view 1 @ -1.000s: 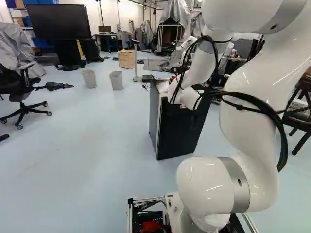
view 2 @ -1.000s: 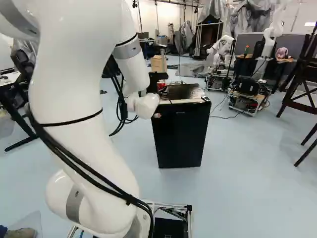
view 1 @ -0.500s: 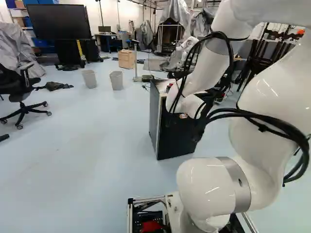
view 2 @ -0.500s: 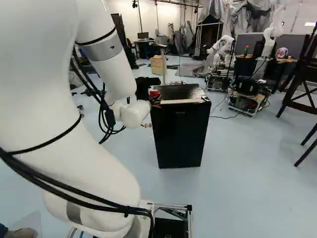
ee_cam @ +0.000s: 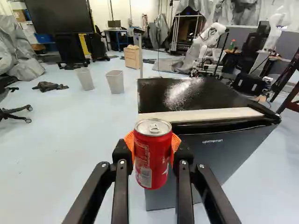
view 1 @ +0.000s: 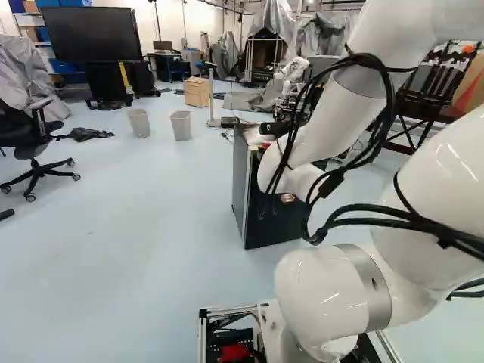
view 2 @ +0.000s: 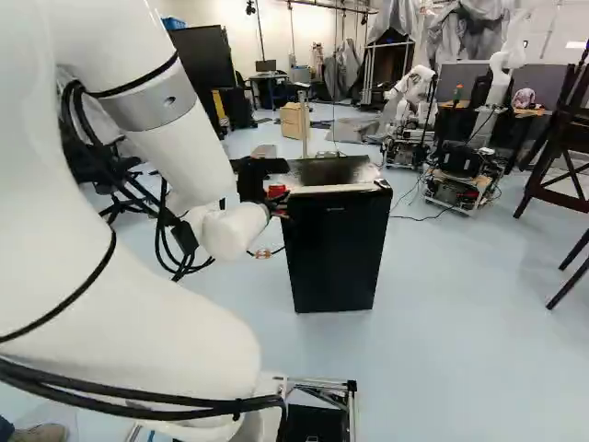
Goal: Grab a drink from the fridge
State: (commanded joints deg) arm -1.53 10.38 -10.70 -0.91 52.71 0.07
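In the right base view my gripper [view 2: 280,203] hangs by the near left top corner of the black fridge [view 2: 336,249], with the red can [view 2: 276,191] at its fingers. The wrist view has the gripper [ee_cam: 153,151] shut on the upright red can [ee_cam: 153,156], orange pads [ee_cam: 176,142] pressing from both sides. Behind the can stands the small fridge [ee_cam: 210,161], its door closed and a pale strip along the top's front edge. The can covers part of the fridge front; the arm hides much of it in the left base view.
Two grey bins [view 1: 181,125] and a wooden drawer unit [view 1: 197,91] stand beyond the fridge, on its left. An office chair [view 1: 36,147] is at the far left. Another robot [view 2: 411,97] stands behind on the right, with dark wooden chairs [view 2: 557,152] at the right side.
My arm has swung lower and drawn back towards the base, carrying the can with it, down and leftward in the right base view. The base and fridge have stayed put.
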